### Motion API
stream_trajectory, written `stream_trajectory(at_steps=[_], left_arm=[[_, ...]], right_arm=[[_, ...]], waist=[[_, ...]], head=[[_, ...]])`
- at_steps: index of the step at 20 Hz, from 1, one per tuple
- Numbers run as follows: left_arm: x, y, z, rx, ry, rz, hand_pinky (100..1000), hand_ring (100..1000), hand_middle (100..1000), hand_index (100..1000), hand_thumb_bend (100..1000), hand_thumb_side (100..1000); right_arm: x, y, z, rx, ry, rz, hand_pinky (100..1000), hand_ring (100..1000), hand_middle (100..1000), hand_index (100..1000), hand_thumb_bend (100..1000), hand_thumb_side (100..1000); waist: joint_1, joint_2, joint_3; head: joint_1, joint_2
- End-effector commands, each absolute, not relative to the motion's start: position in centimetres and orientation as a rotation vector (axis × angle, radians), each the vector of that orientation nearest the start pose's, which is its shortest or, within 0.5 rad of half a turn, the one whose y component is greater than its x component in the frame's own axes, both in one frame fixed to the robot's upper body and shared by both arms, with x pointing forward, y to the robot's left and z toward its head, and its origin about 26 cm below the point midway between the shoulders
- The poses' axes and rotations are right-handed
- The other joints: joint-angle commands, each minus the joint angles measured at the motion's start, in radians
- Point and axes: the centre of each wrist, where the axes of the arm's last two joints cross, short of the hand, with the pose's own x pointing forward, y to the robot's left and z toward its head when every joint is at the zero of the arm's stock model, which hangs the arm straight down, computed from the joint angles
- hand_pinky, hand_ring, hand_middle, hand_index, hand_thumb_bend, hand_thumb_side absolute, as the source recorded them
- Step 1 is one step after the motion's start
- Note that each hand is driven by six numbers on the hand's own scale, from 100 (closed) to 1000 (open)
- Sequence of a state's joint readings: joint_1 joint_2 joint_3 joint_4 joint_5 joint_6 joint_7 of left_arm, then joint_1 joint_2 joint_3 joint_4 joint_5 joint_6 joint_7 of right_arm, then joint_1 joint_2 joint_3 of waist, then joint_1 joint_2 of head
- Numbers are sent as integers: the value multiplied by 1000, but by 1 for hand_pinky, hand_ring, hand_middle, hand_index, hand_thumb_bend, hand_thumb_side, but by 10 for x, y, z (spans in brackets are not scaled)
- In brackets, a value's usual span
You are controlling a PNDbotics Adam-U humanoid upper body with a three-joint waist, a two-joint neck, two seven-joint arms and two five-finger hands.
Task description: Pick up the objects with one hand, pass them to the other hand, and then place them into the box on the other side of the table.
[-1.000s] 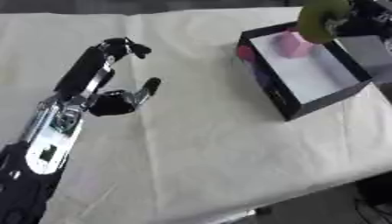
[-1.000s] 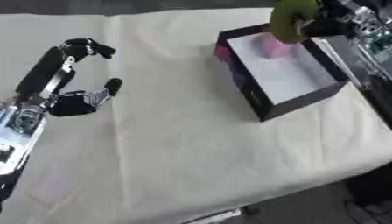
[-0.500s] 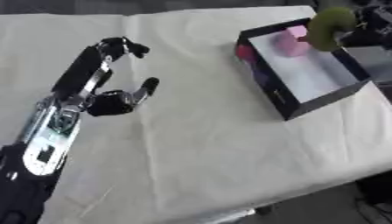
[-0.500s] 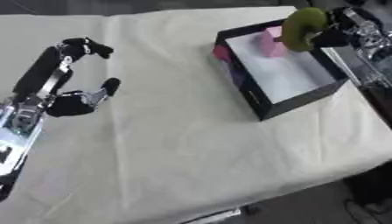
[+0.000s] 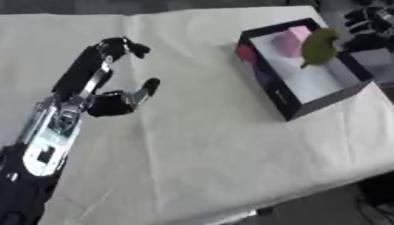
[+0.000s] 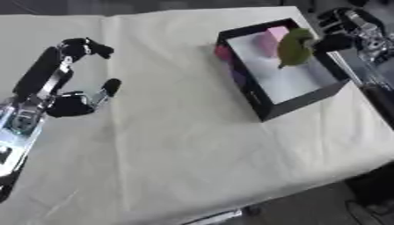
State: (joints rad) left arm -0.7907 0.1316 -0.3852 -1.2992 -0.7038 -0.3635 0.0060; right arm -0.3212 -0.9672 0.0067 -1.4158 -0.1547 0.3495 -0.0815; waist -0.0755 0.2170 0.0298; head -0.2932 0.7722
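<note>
A green, rounded object (image 5: 319,45) hangs above the inside of the black box (image 5: 283,99) with a white floor at the table's right. My right hand (image 6: 340,40) is just to the right of it, by the box's far right rim, with its fingers spread off the object. A pink block (image 5: 285,39) lies in the box's far corner. My left hand (image 5: 115,102) hovers open over the cloth at the left, fingers arched and holding nothing.
A cream cloth (image 5: 192,145) covers the table, whose front edge runs along the bottom right. A grey surface (image 5: 373,57) lies beyond the box at the right edge. A magenta patch (image 5: 247,52) shows on the box's left wall.
The green object has come down from the box's far rim to over its inside, apart from my right hand. The left hand has barely moved. The camera has not shifted.
</note>
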Motion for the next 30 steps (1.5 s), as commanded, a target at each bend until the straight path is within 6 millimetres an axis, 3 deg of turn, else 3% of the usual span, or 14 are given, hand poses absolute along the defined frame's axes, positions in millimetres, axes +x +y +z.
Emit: stream_trajectory(at_steps=[1, 4, 8, 9, 11, 12, 15, 16, 17, 20, 22, 30], left_arm=[[408, 95, 172, -497, 3048, 1717, 745, 754, 619, 798, 350, 718], [409, 95, 172, -500, 3048, 1716, 745, 754, 620, 798, 350, 719], [409, 96, 172, -504, 3050, 1713, 745, 754, 619, 797, 346, 717], [409, 97, 172, -508, 3052, 1709, 745, 754, 619, 797, 343, 716], [409, 99, 173, -520, 3058, 1700, 745, 754, 620, 797, 343, 712], [410, 100, 174, -530, 3061, 1695, 745, 755, 621, 797, 310, 723], [411, 109, 179, -581, 3076, 1668, 746, 757, 625, 798, 333, 699], [412, 112, 181, -599, 3080, 1657, 747, 758, 627, 798, 280, 704], [413, 117, 185, -628, 3085, 1641, 748, 759, 629, 799, 337, 680], [417, 135, 194, -732, 3094, 1600, 751, 762, 620, 801, 348, 660], [421, 152, 201, -825, 3094, 1574, 751, 763, 610, 802, 366, 643], [431, 232, 226, -1258, 3100, 1561, 755, 776, 616, 809, 332, 664]], right_arm=[[329, -467, 219, -907, -1340, 399, 819, 916, 892, 905, 434, 247], [329, -469, 218, -925, -1323, 418, 832, 942, 922, 926, 426, 300], [328, -471, 221, -935, -1346, 393, 808, 928, 913, 929, 411, 285], [327, -470, 224, -937, -1367, 371, 798, 924, 912, 928, 375, 285], [325, -467, 232, -938, -1417, 314, 782, 909, 902, 919, 149, 354], [324, -464, 236, -933, -1445, 285, 775, 905, 896, 911, 100, 393], [318, -453, 247, -915, -1547, 196, 757, 899, 894, 911, 100, 380], [316, -450, 250, -902, -1572, 171, 752, 898, 896, 916, 100, 398], [315, -447, 252, -881, -1598, 151, 749, 898, 900, 921, 100, 367], [310, -440, 259, -827, -1664, 126, 737, 888, 893, 915, 100, 279], [307, -437, 264, -817, -1705, 109, 725, 858, 870, 897, 144, 264], [294, -415, 277, -777, -1835, 59, 715, 846, 866, 893, 131, 254]], waist=[[10, -8, -1], [10, -8, -1], [11, -10, -2], [11, -10, -3], [13, -11, -5], [13, -12, -5], [18, -15, -6], [19, -15, -6], [21, -17, -5], [26, -20, -4], [29, -21, -3], [39, -17, -1]], head=[[-3, -2], [-2, -2], [1, -2], [3, -2], [13, -2], [23, -2], [64, -2], [75, -2], [88, -2], [112, -2], [122, -2], [151, -10]])
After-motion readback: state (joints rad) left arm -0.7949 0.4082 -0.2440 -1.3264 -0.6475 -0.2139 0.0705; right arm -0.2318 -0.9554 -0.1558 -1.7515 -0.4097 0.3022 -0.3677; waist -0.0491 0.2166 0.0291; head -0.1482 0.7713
